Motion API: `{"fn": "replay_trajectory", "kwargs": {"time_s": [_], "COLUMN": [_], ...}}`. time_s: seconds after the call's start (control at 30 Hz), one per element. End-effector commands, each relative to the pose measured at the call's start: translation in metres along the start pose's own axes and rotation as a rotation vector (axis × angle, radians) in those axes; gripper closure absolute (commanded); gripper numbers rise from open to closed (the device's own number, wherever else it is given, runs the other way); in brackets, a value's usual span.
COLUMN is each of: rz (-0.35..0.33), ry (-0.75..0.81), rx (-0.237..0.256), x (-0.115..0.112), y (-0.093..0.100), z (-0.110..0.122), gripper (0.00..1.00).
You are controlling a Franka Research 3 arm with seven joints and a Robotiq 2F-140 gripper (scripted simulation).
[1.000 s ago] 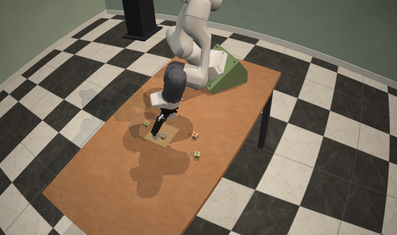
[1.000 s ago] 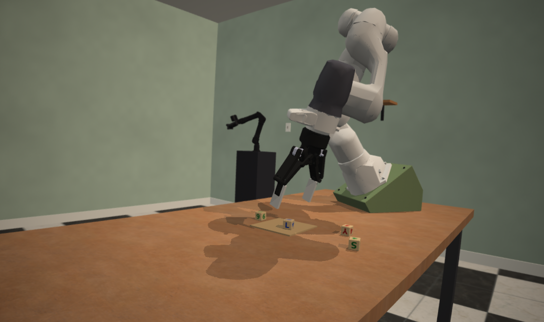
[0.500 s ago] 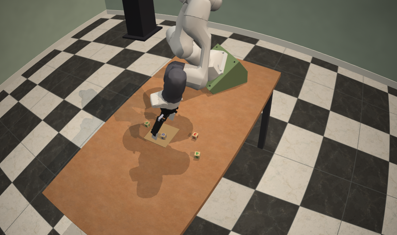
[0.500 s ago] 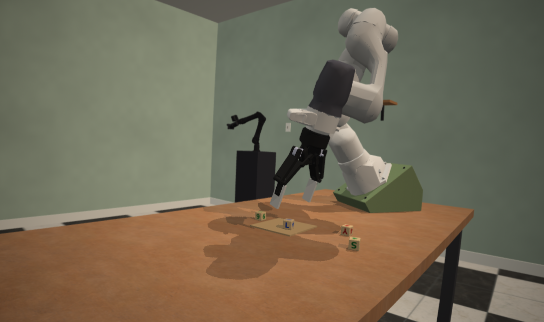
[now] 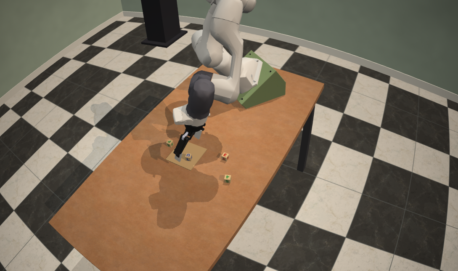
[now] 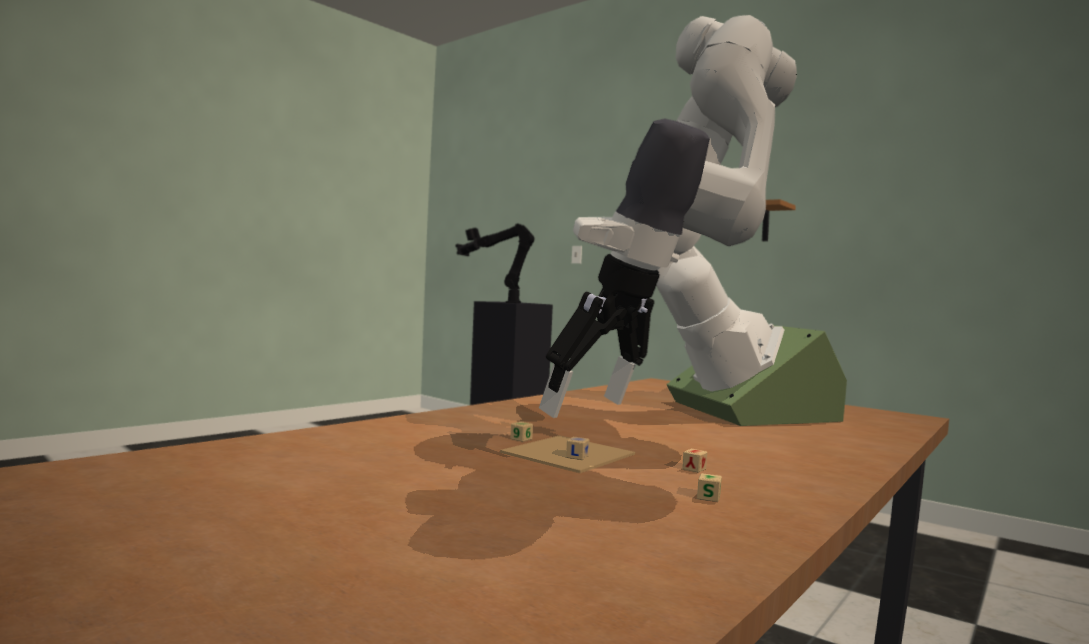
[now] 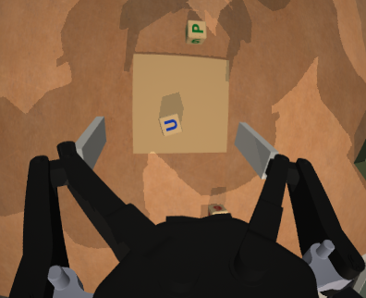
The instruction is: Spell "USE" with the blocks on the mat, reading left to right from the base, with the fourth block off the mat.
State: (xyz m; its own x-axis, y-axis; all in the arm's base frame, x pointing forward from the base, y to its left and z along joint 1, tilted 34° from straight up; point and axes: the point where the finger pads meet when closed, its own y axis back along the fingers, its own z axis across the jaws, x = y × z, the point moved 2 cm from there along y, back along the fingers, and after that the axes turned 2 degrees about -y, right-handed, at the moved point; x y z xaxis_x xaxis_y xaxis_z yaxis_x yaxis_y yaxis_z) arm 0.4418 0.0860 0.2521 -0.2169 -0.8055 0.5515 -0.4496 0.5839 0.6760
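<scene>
The tan mat [image 5: 185, 154] lies flat on the table in front of the arm's base. A block with a blue U [image 7: 172, 125] on top sits on the mat, also seen in the exterior view [image 6: 577, 448]. A block with a green P [image 7: 195, 30] [image 5: 169, 143] on top lies just off the mat's edge. A block with a red E [image 5: 225, 156] on top lies off the mat on the other side. A green-lettered block [image 5: 227, 178] [image 6: 708, 487] shows S on a side face. My gripper [image 7: 174, 130] [image 6: 586, 397] is open and empty, hovering above the U block.
The arm's green base wedge [image 5: 262, 82] stands at the table's far end. A black pedestal [image 6: 509, 350] with a small dark arm stands on the floor beyond the table. The table's right edge [image 5: 284, 158] runs near the E and S blocks.
</scene>
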Motion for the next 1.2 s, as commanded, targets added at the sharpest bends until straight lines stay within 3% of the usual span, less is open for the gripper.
{"fn": "replay_trajectory", "kwargs": {"time_s": [0.0,0.17,0.33,0.67,0.73,0.83,1.17], "rz": [-0.005,-0.02,-0.08,-0.168,-0.168,-0.22,-0.334], "ry": [0.012,0.037,0.121,0.217,0.217,0.266,0.366], "rx": [-0.015,-0.047,-0.144,-0.235,-0.235,-0.272,-0.328], "x": [0.002,0.007,0.023,0.042,0.042,0.053,0.073], "y": [0.001,0.005,0.013,0.018,0.018,0.019,0.021], "z": [-0.005,-0.017,-0.049,-0.078,-0.078,-0.091,-0.113], "gripper": [0.0,0.0,0.0,0.0,0.0,0.0,0.0]}}
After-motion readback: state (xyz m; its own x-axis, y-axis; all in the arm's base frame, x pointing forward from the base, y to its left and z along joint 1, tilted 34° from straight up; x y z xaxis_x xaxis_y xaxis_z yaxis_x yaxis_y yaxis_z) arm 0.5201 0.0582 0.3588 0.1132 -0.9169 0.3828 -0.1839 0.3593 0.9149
